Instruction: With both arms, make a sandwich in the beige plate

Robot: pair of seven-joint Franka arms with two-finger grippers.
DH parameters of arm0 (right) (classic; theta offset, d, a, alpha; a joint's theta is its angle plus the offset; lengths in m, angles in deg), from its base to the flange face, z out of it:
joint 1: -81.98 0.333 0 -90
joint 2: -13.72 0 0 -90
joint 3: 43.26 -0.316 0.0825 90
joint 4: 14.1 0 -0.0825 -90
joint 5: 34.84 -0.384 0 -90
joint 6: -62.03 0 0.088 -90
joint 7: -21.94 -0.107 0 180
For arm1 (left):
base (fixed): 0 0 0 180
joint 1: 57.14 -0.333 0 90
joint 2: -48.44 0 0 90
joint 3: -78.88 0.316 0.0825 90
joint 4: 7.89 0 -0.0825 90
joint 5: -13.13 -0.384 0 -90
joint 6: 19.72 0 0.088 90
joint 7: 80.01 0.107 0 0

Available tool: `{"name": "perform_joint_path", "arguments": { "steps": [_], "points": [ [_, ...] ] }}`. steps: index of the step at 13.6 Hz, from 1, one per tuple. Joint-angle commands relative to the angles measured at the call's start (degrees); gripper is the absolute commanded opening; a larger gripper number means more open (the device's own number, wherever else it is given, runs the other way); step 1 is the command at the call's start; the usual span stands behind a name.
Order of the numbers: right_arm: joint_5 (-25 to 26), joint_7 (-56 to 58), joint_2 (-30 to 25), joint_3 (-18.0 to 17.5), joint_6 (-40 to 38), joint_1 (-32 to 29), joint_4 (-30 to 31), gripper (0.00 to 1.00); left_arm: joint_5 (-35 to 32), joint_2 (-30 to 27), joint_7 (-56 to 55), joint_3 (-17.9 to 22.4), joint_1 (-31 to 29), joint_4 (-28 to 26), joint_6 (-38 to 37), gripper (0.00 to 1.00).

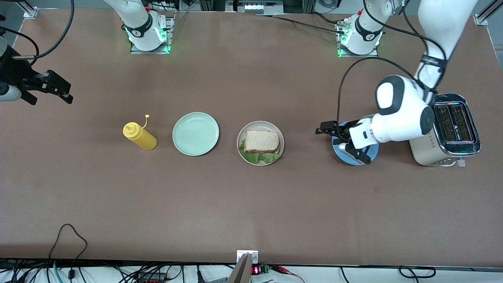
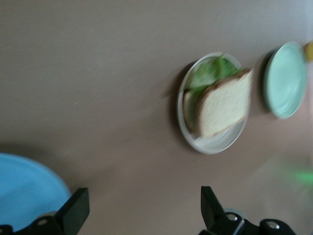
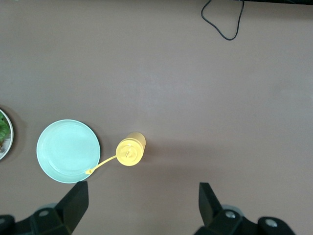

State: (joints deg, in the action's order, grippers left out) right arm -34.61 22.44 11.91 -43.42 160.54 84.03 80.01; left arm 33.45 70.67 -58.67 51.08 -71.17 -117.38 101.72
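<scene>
The beige plate sits mid-table and holds the sandwich: a toast slice lies on top, and ruffled green lettuce sticks out at the plate's nearer edge. The lower slice is mostly hidden. The left wrist view shows the plate, toast and lettuce. My left gripper is open and empty over the blue plate, apart from the sandwich; it also shows in its wrist view. My right gripper is open and empty, raised at the right arm's end of the table, and shows in its wrist view.
A mint-green plate lies beside the beige plate, toward the right arm's end. A yellow squeeze bottle stands past it. A toaster stands beside the blue plate at the left arm's end. Cables lie at the table's near edge.
</scene>
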Motion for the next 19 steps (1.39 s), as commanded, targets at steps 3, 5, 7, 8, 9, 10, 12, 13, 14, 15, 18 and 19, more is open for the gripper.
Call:
{"name": "perform_joint_path", "arguments": {
  "steps": [3, 5, 7, 8, 9, 10, 12, 13, 14, 15, 18, 19],
  "points": [
    [0.47, -0.32, 0.67, 0.25, -1.04, 0.50, -1.47, 1.00, -19.76, -0.34, -0.24, 0.28, -2.66, 5.32, -14.60, 1.00],
    [0.56, -0.41, 0.58, 0.25, -1.04, 0.58, -1.38, 1.00, -27.14, -0.25, -1.82, 0.46, -2.67, 10.93, -25.23, 1.00],
    [0.56, -0.32, 0.50, 0.25, -1.13, 0.59, -1.29, 1.00, -30.24, -0.25, -4.97, 0.29, -1.97, 16.91, -37.09, 1.00],
    [0.56, -0.41, 0.50, 0.25, -1.13, 0.59, -1.29, 1.00, -30.34, -0.25, -6.21, -0.15, -1.88, 19.37, -41.50, 1.00],
    [0.56, -0.41, 0.50, 0.25, -1.13, 0.59, -1.21, 1.00, -30.16, -0.34, -7.09, -0.50, -1.70, 21.31, -44.85, 1.00],
    [0.56, -0.41, 0.50, 0.25, -1.13, 0.59, -1.21, 1.00, -29.64, -0.34, -8.40, -0.24, -1.09, 23.77, -47.49, 1.00],
    [0.56, -0.24, 0.50, 0.25, -1.13, 0.50, -1.29, 1.00, -28.85, -3.57, -9.29, 1.59, 1.27, 25.11, -48.14, 1.00],
    [0.56, -0.15, 0.50, 0.25, -1.13, 0.41, -1.29, 1.00, -28.50, -6.64, -9.21, 4.91, 3.12, 24.94, -47.27, 1.00],
    [0.47, -0.15, 0.41, 0.25, -1.13, 0.41, -1.21, 1.00, -27.19, -9.71, -9.38, 9.47, 6.18, 24.68, -45.43, 1.00],
    [0.47, -0.32, 0.41, 0.25, -1.13, 0.41, -1.21, 1.00, -24.74, -12.62, -9.82, 14.65, 7.95, 24.32, -42.54, 1.00],
    [0.47, -0.41, 0.32, 0.34, -1.13, 0.41, -1.21, 1.00, -19.88, -22.28, -10.43, 25.83, 13.66, 17.41, -35.33, 1.00],
    [0.47, -0.41, 0.23, 0.34, -1.13, 0.32, -1.21, 1.00, -19.88, -24.23, -11.65, 27.25, 14.64, 15.38, -33.30, 1.00]
  ]
}}
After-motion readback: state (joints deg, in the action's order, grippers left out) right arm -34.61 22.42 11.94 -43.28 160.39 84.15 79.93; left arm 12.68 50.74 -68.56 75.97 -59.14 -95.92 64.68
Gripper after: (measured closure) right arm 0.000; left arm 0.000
